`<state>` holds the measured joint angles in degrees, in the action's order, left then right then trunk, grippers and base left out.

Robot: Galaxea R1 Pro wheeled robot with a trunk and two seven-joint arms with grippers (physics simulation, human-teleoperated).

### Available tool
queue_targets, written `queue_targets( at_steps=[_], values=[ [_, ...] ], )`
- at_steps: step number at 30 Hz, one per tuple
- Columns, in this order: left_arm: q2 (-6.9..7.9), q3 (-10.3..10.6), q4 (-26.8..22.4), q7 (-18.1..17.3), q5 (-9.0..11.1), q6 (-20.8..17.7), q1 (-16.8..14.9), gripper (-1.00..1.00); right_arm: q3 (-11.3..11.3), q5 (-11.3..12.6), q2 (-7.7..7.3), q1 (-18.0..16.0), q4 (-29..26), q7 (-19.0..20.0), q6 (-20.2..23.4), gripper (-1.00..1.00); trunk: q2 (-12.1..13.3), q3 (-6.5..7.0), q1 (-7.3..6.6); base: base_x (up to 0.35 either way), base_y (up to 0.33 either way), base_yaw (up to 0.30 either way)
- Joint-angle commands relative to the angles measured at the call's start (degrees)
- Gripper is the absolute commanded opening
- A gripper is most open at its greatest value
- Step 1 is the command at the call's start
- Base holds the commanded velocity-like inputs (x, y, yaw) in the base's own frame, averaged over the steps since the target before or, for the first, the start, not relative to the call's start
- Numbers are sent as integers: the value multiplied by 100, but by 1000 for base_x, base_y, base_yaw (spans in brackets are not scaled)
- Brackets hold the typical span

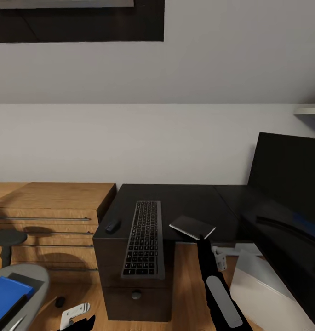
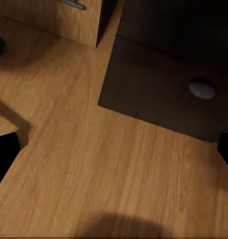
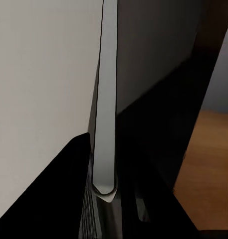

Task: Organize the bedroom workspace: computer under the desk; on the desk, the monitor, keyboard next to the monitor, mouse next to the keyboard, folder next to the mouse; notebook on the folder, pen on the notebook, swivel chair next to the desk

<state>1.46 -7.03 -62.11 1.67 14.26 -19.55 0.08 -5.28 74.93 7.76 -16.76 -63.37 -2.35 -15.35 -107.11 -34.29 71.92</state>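
One thin, stiff grey notebook (image 1: 192,227), light but slippery, sits edge-pinched in the right gripper (image 1: 204,240) above the glossy black desk (image 1: 185,202); left claw's state cannot be told.

desk (image 1: 185,197), keyboard (image 1: 143,239), mouse (image 1: 112,225) (small), monitor (image 1: 286,184)

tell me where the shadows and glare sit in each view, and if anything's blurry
Head view: soft shadows fall on the wooden drawer chest; the glossy desk mirrors the monitor. Left wrist view: dark shadow patches cross the wooden floor, and the drawer knob looks soft. Right wrist view: the notebook is seen edge-on up close, slightly smeared, against a bright wall.
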Motion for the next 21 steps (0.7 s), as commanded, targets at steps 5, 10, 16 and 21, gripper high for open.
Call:
queue_targets(
  at_steps=[5,10,16,21],
  values=[
    [-4,2,-12,18,59,-32,1,100,-17,83,-2,-3,0,-3,-38,-100,-3,-6,-2,-151,63,0],
    [-4,0,-12,18,59,-32,1,100,-17,83,-2,-3,0,-3,-35,-100,-3,-6,-2,-27,11,0],
    [3,0,-12,18,59,-32,1,100,-17,83,-2,-3,0,-3,-32,-100,-3,-6,-2,-3,1,0],
    [-3,3,-12,18,59,-32,1,100,-17,83,-2,-3,0,-3,-32,-100,-3,-6,-2,-12,0,0]
  ],
)
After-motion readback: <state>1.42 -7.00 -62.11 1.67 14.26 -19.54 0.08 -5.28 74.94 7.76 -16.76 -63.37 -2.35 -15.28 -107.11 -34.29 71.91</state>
